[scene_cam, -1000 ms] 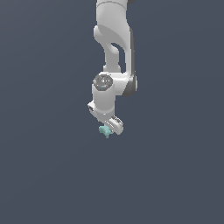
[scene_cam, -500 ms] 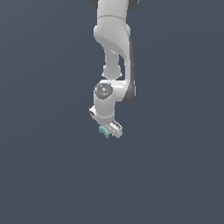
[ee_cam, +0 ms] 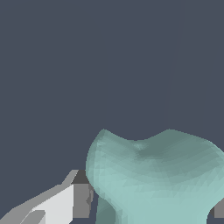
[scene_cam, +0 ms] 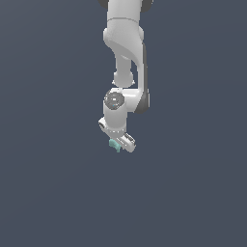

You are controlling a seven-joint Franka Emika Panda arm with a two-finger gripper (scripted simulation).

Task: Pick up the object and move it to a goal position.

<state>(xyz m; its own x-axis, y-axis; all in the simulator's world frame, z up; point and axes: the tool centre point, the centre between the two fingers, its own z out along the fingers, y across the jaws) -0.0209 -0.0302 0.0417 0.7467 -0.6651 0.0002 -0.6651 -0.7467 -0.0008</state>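
Lift step: the gripper (scene_cam: 117,144) pinches the teal object (scene_cam: 114,144) between its fingers (ee_cam: 52,205), still on the floor; next, lift and transport it to the unseen goal without loosening.

Teal object (scene_cam: 114,144) partly hidden behind the gripper (scene_cam: 117,143) in the exterior view, cut off by the wrist view's edge, arm's base out of frame
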